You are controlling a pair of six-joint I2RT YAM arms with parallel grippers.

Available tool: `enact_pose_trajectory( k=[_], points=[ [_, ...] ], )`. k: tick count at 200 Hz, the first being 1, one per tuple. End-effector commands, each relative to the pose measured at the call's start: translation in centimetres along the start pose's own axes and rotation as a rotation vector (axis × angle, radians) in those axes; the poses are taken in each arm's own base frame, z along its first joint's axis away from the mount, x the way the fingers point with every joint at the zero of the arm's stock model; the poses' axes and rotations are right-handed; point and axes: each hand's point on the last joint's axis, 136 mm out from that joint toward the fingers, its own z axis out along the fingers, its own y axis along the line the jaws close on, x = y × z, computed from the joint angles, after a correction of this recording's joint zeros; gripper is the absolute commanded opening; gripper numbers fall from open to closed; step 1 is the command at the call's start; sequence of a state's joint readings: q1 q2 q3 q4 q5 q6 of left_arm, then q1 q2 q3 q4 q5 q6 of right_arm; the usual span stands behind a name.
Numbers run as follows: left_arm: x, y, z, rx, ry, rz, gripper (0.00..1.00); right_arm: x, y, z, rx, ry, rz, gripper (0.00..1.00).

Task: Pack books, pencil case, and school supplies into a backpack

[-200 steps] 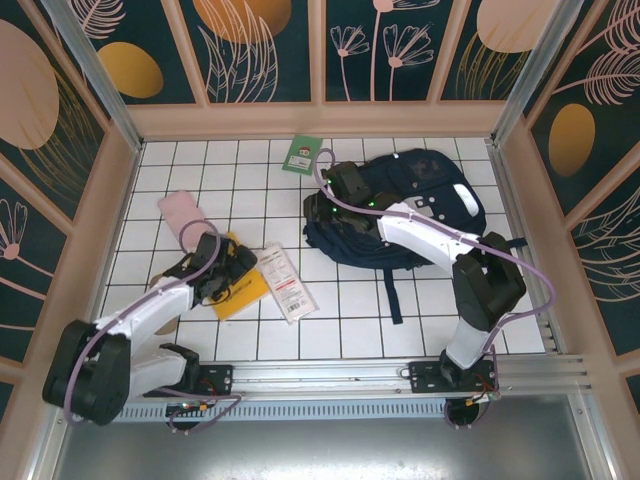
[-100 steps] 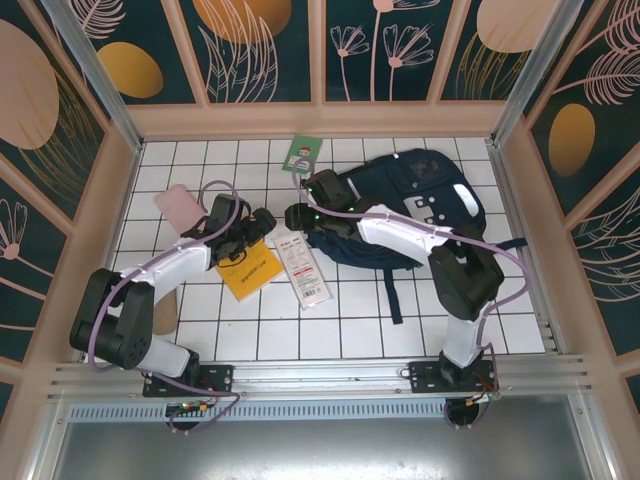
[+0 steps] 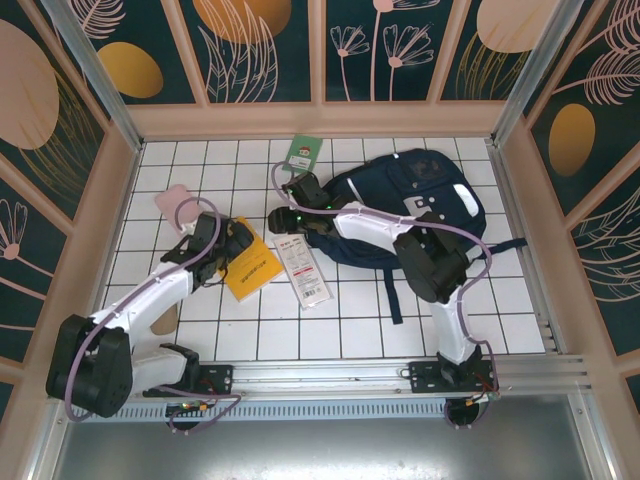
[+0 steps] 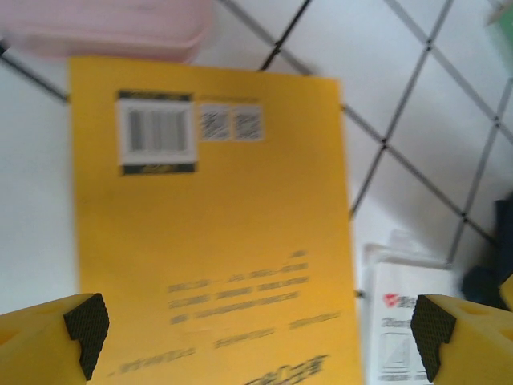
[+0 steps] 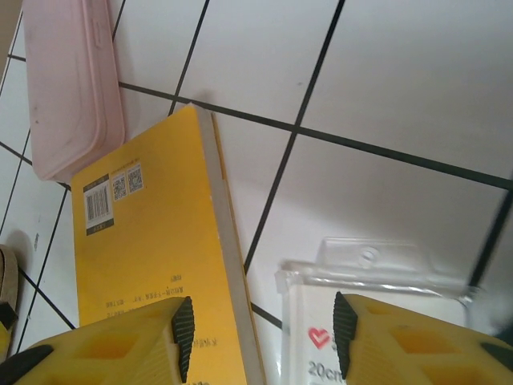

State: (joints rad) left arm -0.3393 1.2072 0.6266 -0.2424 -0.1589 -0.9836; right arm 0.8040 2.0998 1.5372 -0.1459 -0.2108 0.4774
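Yellow-orange book beneath spread left jaws

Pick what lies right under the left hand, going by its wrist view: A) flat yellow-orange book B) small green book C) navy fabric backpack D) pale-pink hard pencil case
A: the flat yellow-orange book, barcode up, lies below the left hand between its spread fingertips; the pale-pink hard pencil case sits beyond the book's far edge.

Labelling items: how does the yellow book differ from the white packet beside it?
The yellow book is orange-yellow with a barcode; the white packet is white with red print. The book is wider, the packet long and narrow. Both lie flat on the tiles.
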Motion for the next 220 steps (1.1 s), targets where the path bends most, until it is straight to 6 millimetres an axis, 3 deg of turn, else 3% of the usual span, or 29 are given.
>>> enact_pose_trajectory(
  k=[1,75,135,158,180,220],
  points=[
    [1.1,1.5,0.5,-0.008,0.01,-0.032,0.99,0.6,1.0,1.8,-0.036,0.035,-0.022,0.51],
    [3.9,5.0,1.8,-0.101,0.087,-0.076,0.97,2.9,2.4,5.0,-0.06,0.132,-0.064,0.5],
    [5.7,5.2,2.4,-0.041,0.137,-0.091,0.95,6.8,1.1,7.1,0.0,0.219,-0.083,0.45],
    [5.8,5.0,2.6,-0.031,0.145,-0.087,0.94,7.8,1.1,7.4,-0.023,0.249,-0.075,0.39],
    [6.1,3.4,2.6,0.072,0.16,-0.095,0.91,8.4,1.6,7.6,-0.028,0.26,-0.084,0.38],
    [4.7,-2.7,0.4,0.385,0.144,-0.103,0.83,8.8,1.8,7.7,-0.042,0.273,-0.064,0.34]
  ],
)
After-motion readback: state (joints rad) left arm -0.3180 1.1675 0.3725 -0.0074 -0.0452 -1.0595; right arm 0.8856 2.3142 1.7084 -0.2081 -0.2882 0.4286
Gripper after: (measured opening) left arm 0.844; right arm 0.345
